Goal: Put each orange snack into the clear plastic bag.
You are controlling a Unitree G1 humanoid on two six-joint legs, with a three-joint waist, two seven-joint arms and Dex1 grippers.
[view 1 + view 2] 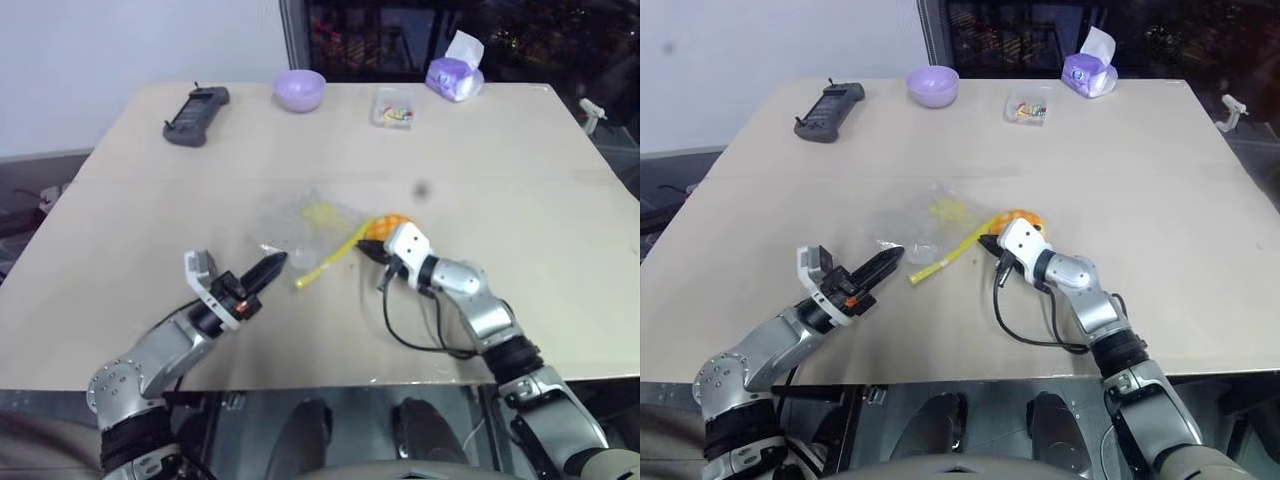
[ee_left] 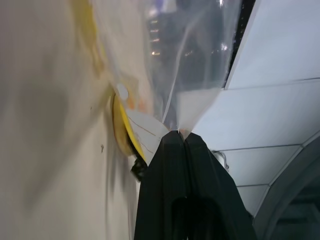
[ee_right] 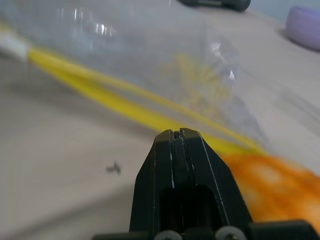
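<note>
Trouble starts at the bag's mouth. In the left eye view the bag point(image 1: 300, 225) lies flat on the counter point(image 1: 520, 170), its yellow seal strip point(image 1: 330, 255) running toward the bun point(image 1: 392, 222), which sits just beside the strip's far end. The left gripper point(image 1: 272, 266) has its fingers shut at the bag's near edge; the right gripper point(image 1: 372, 252) is closed too, touching or nearly touching the bun's near side.

The right eye view gives the same layout: the bun point(image 1: 1020, 217) is outside the bag point(image 1: 925, 228), so nothing is bagged yet.

In the left wrist view the left fingers point(image 2: 185, 150) pinch a thin fold of film. The likely fault is that film slipping out, or both layers being caught so the mouth never opens.

In the right wrist view the right fingers point(image 3: 177, 145) are shut on nothing, with the bun point(image 3: 275, 185) beside them and the strip point(image 3: 125, 105) ahead. A closed gripper can only push; a push may roll the bun away, or drag the limp bag and crumple it.
</note>
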